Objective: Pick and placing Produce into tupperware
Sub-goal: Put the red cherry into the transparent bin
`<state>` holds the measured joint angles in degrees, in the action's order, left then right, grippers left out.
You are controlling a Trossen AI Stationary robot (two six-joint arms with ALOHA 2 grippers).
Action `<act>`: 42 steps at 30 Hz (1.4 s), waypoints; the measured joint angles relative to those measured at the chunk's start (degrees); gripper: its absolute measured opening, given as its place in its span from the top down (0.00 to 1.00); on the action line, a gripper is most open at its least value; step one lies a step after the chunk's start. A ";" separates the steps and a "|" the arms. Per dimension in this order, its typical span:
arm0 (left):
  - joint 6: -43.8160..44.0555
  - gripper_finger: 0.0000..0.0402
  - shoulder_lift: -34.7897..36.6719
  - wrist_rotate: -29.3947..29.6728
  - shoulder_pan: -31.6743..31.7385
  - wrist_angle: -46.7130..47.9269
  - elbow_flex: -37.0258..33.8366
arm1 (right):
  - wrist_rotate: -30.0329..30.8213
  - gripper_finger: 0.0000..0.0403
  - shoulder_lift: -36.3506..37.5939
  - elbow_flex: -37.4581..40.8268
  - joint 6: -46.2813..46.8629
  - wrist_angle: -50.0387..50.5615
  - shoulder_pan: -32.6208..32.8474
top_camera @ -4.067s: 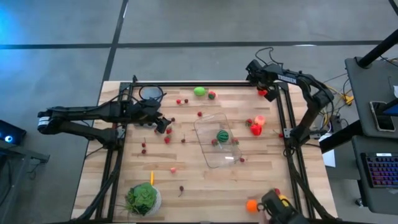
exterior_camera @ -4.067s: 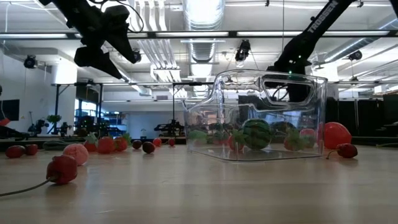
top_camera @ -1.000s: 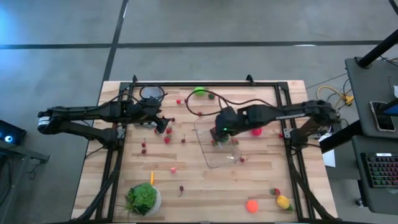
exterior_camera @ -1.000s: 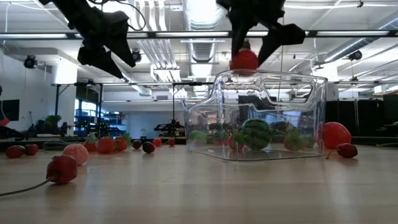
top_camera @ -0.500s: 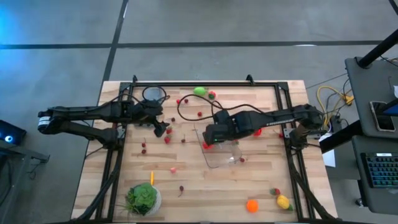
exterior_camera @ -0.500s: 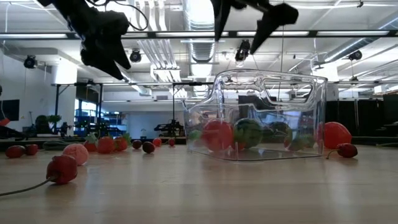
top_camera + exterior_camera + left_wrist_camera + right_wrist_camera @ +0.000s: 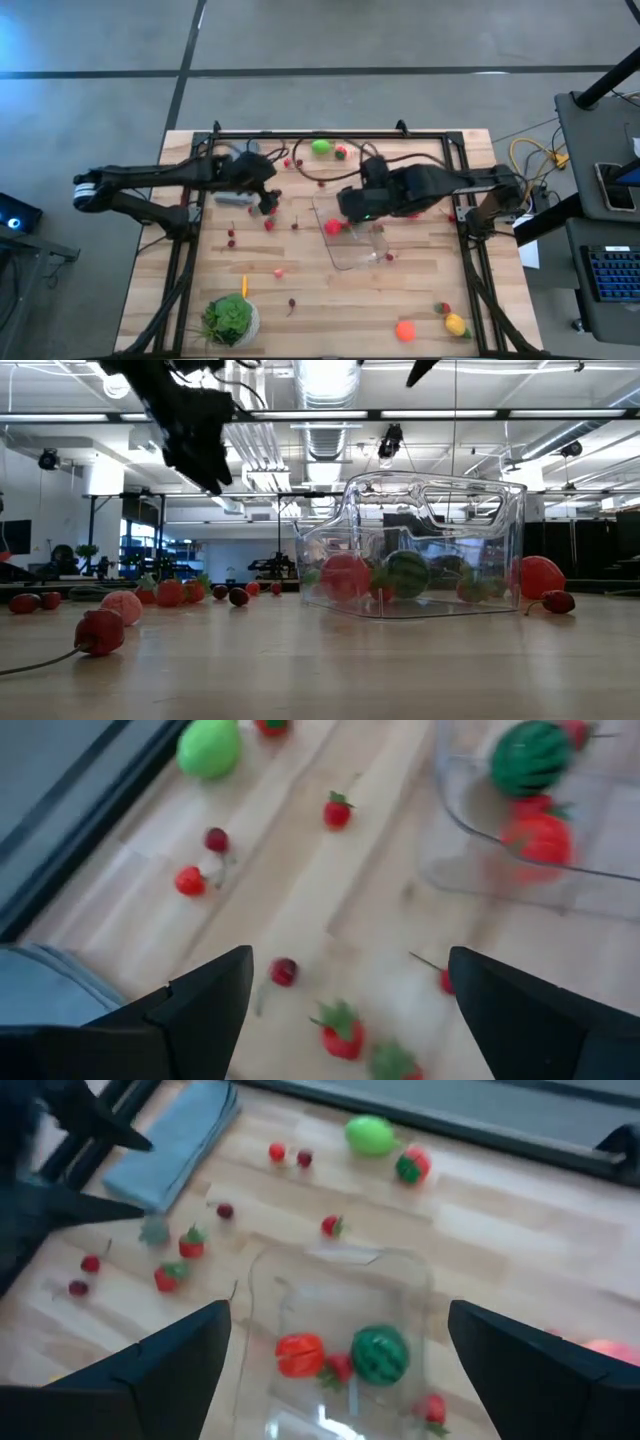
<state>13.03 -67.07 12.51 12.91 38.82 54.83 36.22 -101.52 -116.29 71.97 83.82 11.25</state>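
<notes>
The tupperware (image 7: 357,240), a clear tub, stands at the table's middle. It holds a striped melon (image 7: 380,1352), a red fruit (image 7: 299,1353) and small berries. My right gripper (image 7: 348,206) hangs open and empty high above the tub's far-left part; only one fingertip (image 7: 420,370) reaches into the low view. My left gripper (image 7: 268,201) is open and empty above loose red berries (image 7: 340,1030) left of the tub. More produce lies about: a green piece (image 7: 321,147) at the far edge, an orange (image 7: 404,329) and a yellow piece (image 7: 456,323) near the front right.
A leafy green head in a white bowl (image 7: 230,318) stands at the near left. A grey folded cloth (image 7: 175,1155) lies under the left arm. A red fruit (image 7: 541,576) and a cherry (image 7: 557,601) lie right of the tub. Black frame rails (image 7: 330,134) border the table.
My right gripper has opened and let go of the red fruit, which has dropped into the tub and lies on its floor beside the melon. The gripper has then risen well above the tub. My left gripper has shifted toward the table's right and rolled, staying open.
</notes>
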 joint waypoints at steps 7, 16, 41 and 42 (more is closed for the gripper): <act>0.07 0.21 -16.89 -9.28 12.34 7.42 9.10 | 0.06 0.09 2.99 -3.79 -3.75 3.34 0.00; -5.93 0.39 -31.46 -9.45 16.37 11.28 23.16 | 2.71 0.09 6.64 -3.65 -9.46 3.58 0.00; -4.38 0.47 -51.78 -10.68 25.05 23.42 40.35 | 5.91 0.09 8.51 -3.41 -15.67 6.20 -0.01; -4.40 0.47 -51.78 -10.69 25.09 23.18 40.36 | 5.91 0.09 8.51 -3.41 -15.69 6.20 -0.01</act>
<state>8.62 -118.85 1.83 38.00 62.00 95.18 42.13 -93.01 -119.70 56.28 90.02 11.23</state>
